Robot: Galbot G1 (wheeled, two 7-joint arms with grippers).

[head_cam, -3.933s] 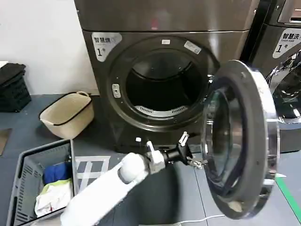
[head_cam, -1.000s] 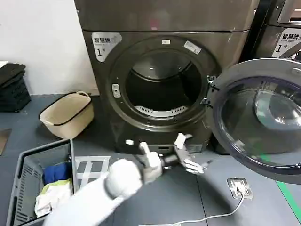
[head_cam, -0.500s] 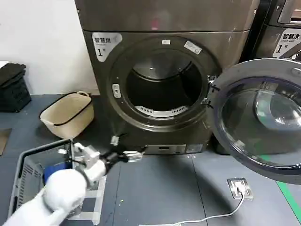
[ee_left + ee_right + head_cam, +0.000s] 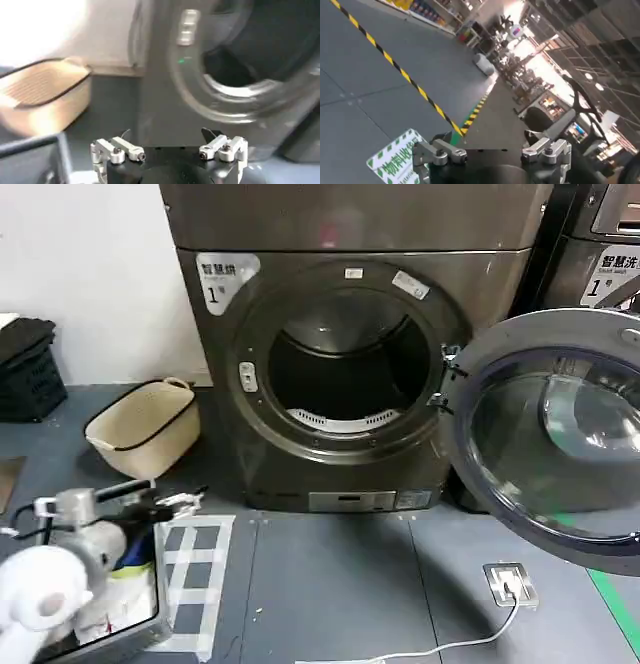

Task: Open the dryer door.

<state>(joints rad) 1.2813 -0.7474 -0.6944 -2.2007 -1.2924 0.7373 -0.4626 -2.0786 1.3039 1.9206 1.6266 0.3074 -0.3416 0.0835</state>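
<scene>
Now the door (image 4: 548, 434) hangs swung wide on its hinge at the dryer's (image 4: 345, 344) right side, drum exposed. The left gripper (image 4: 170, 506) (jaws apart, holding nothing) sits low over the grey basket (image 4: 150, 629), well apart from the door. The right gripper's (image 4: 492, 152) jaws are also apart.

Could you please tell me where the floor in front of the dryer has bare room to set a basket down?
Bare grey floor lies below the open drum, between the taped grid and the floor socket. Crowded: the laundry crate and left end effector on the left, the swung-out dryer door on the right.
</scene>
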